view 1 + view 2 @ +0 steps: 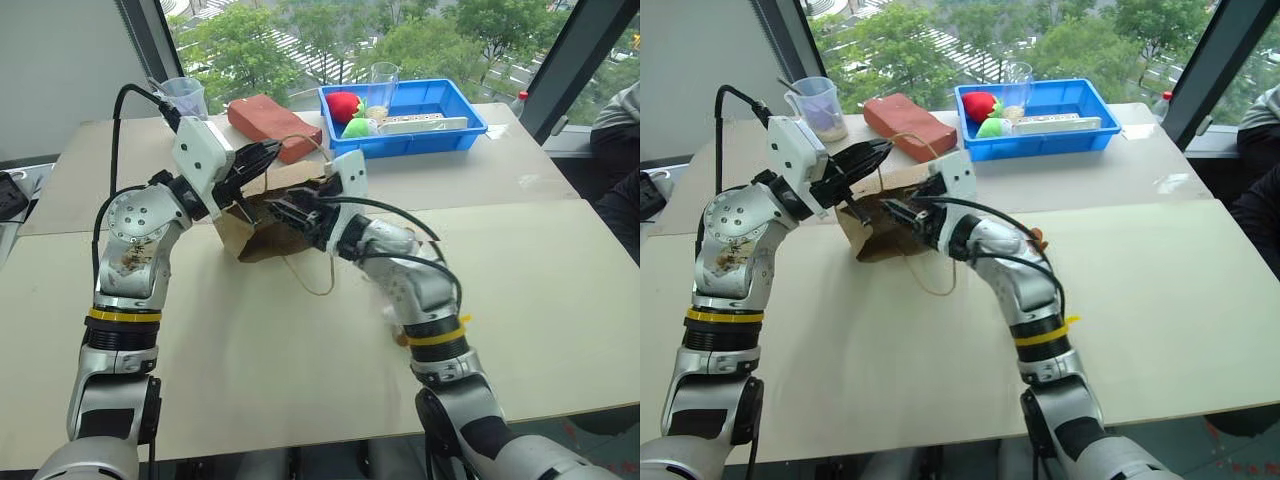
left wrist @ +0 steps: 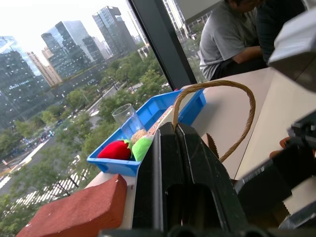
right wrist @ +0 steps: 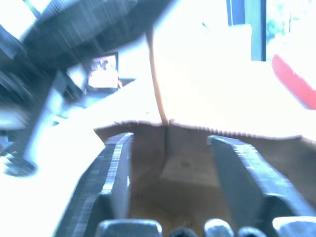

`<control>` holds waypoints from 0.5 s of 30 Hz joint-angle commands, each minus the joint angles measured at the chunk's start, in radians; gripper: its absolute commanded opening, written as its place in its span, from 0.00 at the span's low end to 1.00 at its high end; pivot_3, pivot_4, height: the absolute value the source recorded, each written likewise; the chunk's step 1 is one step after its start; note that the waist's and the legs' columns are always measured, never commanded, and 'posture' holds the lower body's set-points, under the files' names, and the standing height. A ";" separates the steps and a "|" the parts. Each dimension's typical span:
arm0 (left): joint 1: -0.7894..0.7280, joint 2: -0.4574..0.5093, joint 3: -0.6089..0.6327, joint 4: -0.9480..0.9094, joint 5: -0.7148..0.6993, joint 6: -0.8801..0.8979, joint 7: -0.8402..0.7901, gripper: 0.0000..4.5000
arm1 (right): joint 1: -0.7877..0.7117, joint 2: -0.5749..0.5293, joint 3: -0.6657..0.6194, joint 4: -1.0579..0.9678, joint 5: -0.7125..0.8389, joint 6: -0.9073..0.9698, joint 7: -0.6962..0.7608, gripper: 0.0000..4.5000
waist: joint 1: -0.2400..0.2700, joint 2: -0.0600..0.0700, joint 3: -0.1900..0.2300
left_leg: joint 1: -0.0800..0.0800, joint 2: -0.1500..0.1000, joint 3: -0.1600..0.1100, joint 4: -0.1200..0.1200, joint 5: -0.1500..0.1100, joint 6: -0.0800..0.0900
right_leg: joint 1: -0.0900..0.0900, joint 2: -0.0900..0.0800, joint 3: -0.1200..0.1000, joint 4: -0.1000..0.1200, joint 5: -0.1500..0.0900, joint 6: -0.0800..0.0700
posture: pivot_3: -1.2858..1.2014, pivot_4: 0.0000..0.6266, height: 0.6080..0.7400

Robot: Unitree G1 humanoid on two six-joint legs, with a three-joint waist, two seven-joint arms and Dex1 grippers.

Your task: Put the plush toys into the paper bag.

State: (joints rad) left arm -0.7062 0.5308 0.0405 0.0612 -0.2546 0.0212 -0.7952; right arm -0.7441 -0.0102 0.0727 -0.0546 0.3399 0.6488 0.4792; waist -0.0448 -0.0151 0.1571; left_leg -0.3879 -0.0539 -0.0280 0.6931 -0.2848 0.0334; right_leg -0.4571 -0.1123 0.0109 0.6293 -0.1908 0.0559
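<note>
- Paper bag stands crumpled near the middle of the worktop, mouth turned toward the robot, one beige loop handle arching above its serrated rim and another trailing onto the worktop on the robot's side of the bag.
- Left pincer is pressed together on that arched handle above the bag's rim, holding the mouth up.
- Right pincer sits at the bag's mouth, its fingers standing apart with the brown interior between them; nothing is gripped.
- Plush toys: a red one and a green one are in the blue tray; none lies on the worktop around the bag, and the bag's depths are hidden.
- Beyond the bag lie a reddish brick block, a plastic cup and a blue tray holding a red toy and a green toy.
- Risks, as I judge: the thin handle could tear or slip from the left pincer and the mouth collapse; the right pincer could snag the trailing handle when pulling back and tip the bag.
</note>
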 commanded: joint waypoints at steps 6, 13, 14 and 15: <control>-0.061 0.001 0.016 0.033 -0.010 -0.032 -0.021 0.00 | 0.157 -0.324 -0.087 -0.290 0.058 0.144 0.083 1.00 | 0.009 0.000 0.000 | -0.001 -0.002 0.001 0.002 -0.001 0.002 | 0.000 -0.001 0.000 -0.001 0.000 0.000 | 0.52 0.24 1.00; -0.045 0.000 0.015 0.019 -0.018 -0.029 -0.040 0.00 | 0.376 -0.860 -0.152 -0.379 0.106 0.333 0.315 1.00 | 0.028 0.000 0.000 | -0.002 -0.002 0.002 0.002 -0.003 0.006 | 0.001 -0.001 0.000 -0.004 0.000 0.000 | 0.52 0.24 1.00; -0.041 -0.002 0.015 0.015 -0.019 -0.027 -0.040 0.00 | 0.392 -0.886 -0.161 -0.378 0.118 0.345 0.323 1.00 | 0.029 0.000 0.000 | -0.001 -0.001 0.002 0.002 -0.004 0.007 | 0.002 -0.001 0.000 -0.005 0.000 0.000 | 0.52 0.24 1.00; -0.038 -0.003 0.014 0.014 -0.019 -0.025 -0.040 0.00 | 0.408 -0.902 -0.173 -0.384 0.140 0.371 0.329 1.00 | 0.027 -0.001 0.000 | -0.002 -0.001 0.004 0.003 -0.004 0.007 | 0.002 -0.001 0.001 -0.005 0.000 0.000 | 0.52 0.24 1.00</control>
State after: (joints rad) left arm -0.7368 0.5260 0.0434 0.1138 -0.2596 0.0024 -0.8353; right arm -0.3352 -0.9040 -0.0683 -0.3996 0.4382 0.9910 0.7835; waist -0.0182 -0.0158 0.1574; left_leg -0.3887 -0.0546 -0.0238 0.6964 -0.2889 0.0408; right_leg -0.4548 -0.1132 0.0128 0.6240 -0.1908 0.0560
